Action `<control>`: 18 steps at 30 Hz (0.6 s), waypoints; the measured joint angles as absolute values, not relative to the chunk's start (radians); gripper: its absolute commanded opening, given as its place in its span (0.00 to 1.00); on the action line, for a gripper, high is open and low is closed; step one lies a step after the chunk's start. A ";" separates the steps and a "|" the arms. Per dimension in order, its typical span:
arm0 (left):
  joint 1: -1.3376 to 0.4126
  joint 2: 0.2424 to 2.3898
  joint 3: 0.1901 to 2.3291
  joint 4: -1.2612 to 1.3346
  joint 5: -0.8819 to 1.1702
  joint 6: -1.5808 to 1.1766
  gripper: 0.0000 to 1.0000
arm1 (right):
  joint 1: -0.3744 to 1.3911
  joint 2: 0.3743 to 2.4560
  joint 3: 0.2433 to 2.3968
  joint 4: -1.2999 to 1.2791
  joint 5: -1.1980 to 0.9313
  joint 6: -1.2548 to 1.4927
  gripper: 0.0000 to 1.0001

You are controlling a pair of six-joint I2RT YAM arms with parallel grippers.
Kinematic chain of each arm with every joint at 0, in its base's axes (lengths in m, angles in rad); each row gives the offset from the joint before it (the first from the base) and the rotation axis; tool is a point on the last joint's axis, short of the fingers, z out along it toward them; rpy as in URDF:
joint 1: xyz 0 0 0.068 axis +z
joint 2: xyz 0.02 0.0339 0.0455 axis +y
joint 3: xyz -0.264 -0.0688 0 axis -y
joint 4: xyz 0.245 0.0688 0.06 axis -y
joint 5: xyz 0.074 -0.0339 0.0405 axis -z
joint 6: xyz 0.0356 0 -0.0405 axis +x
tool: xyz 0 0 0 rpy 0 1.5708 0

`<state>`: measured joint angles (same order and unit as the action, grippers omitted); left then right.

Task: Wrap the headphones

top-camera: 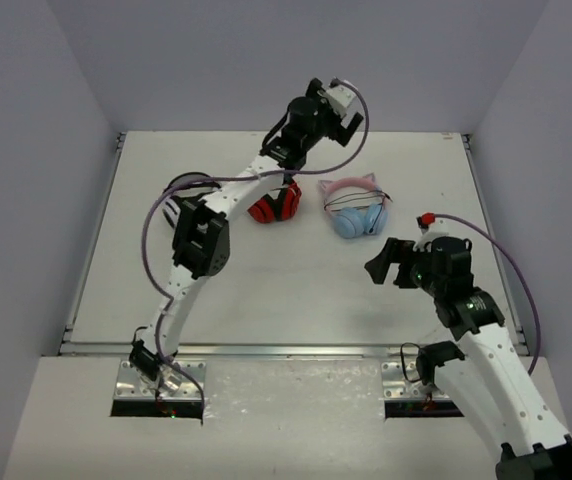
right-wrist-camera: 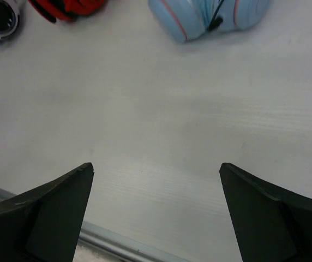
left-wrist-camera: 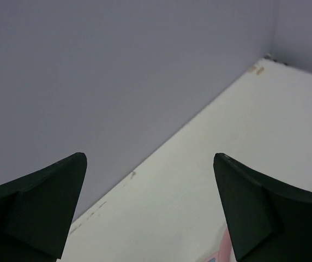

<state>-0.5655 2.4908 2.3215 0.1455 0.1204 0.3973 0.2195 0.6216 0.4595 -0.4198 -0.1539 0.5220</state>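
While both arms hang over the white table [top-camera: 266, 290], the headphones [top-camera: 356, 210] lie flat on it, untouched. Their pink headband, with two cat ears, arches toward the far wall. Their light blue earcups sit side by side on the near side. A thin black cable [top-camera: 351, 200] runs loosely across the band and cups.

The left gripper [left-wrist-camera: 149, 157] is raised in the air, above and to the far left of the headphones. Its two dark fingers are spread wide with nothing between them. Its wrist camera looks past them to the grey back wall and the table's far edge, with only a sliver of pink at the bottom of the view.

The right gripper [right-wrist-camera: 156, 165] is on the near side of the headphones, clearly apart from them and pointing their way. Its jaws are also spread wide and empty. Its wrist camera shows bare table between the fingers, with the blue earcups at the top edge.

Red-and-black headphones [top-camera: 276, 207] lie just left of the pink pair, partly under the left arm. Farther left, a dark object [top-camera: 179, 188] is mostly hidden behind that arm.
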 measured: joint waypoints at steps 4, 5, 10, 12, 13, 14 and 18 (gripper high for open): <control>-0.576 2.151 2.169 0.058 -0.193 0.223 1.00 | 0.220 0.627 0.635 -0.463 -0.027 0.452 0.99; -0.577 2.057 2.122 0.036 -0.275 0.179 1.00 | 0.220 0.630 0.675 -0.481 0.020 0.443 0.99; -0.551 1.560 1.750 -0.162 -0.688 -0.135 1.00 | 0.220 0.641 0.785 -0.548 0.225 0.404 0.99; -0.538 1.386 1.552 -0.274 -0.827 -0.282 1.00 | 0.220 0.645 0.784 -0.575 0.268 0.394 0.99; -0.529 1.299 1.422 -0.325 -0.891 -0.365 1.00 | 0.220 0.645 0.778 -0.586 0.284 0.389 0.99; -0.524 1.212 1.301 -0.402 -0.941 -0.435 1.00 | 0.220 0.644 0.769 -0.590 0.290 0.383 0.99; -0.577 0.999 0.944 -0.623 -1.027 -0.599 1.00 | 0.220 0.619 0.733 -0.616 0.290 0.366 0.99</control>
<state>-0.5766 0.9985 0.9436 -0.6231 -1.0271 -0.5987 0.2195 0.6193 0.7326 -0.6159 0.2897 0.3656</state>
